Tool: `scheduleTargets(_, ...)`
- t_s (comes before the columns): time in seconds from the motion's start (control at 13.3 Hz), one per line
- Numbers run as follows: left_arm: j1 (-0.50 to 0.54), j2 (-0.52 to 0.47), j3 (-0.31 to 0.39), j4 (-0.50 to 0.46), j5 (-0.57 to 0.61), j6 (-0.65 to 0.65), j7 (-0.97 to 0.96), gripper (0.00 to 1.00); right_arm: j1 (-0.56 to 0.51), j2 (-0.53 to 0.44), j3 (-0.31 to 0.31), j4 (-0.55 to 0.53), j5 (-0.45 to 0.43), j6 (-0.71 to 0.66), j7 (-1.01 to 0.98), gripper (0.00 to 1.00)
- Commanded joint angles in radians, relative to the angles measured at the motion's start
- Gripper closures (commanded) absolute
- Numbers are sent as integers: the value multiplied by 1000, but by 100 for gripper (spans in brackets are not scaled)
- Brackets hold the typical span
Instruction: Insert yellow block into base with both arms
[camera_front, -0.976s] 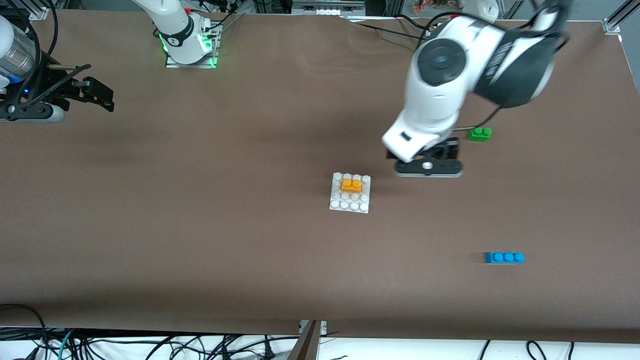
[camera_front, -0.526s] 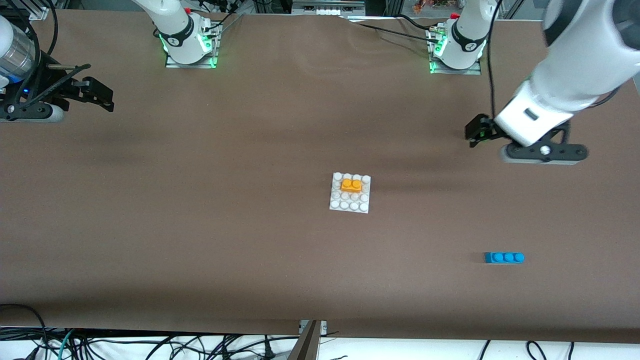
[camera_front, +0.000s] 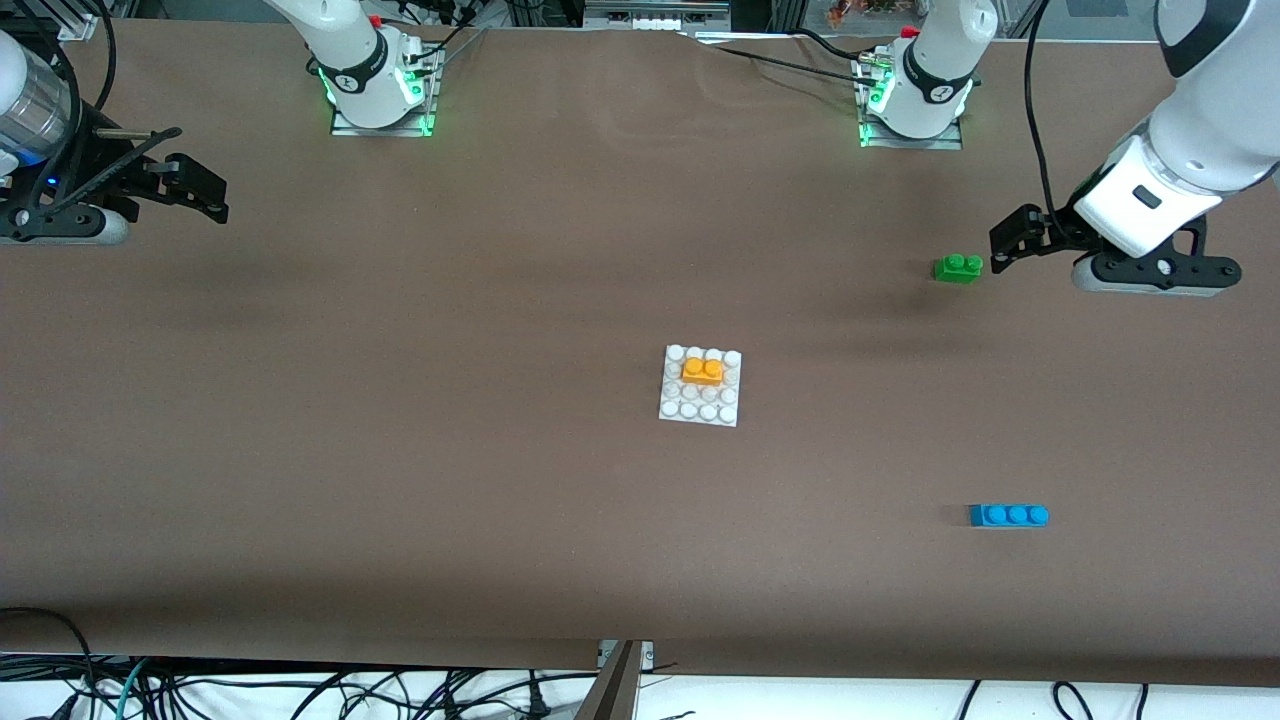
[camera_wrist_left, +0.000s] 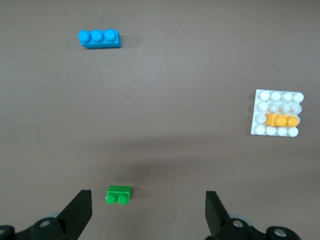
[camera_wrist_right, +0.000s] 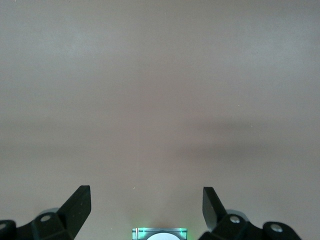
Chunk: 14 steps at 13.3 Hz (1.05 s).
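Yellow block (camera_front: 703, 371) seated on base (camera_front: 700, 410); left claw (camera_front: 1015, 240), right claw (camera_front: 190, 190) both apart, empty.

Right gripper (camera_wrist_right: 145, 207) spread over table (camera_wrist_right: 160, 100).

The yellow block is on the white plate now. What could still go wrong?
1. The yellow block may just rest on the base's studs, not pressed in; a bump could pop it off.
The left hand, open, hangs high over the table, clear of the green brick.
The right hand waits open.

Green brick (camera_front: 958, 268), blue brick (camera_front: 1008, 515), table (camera_front: 400, 400)
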Motion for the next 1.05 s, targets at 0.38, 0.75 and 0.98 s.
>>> scheduleTargets(0.38,124,9,-88,7,-8,-18,-5,0,-12,2,4,16,19,-8,-15,1)
scheduleTargets(0.75,86,9,-51,6,-8,-18,-1,0,-12,2,4,16,19,-10,-15,1)
scheduleTargets(0.98,75,9,-40,6,-8,-18,0,0,-12,2,4,16,19,-11,-15,1)
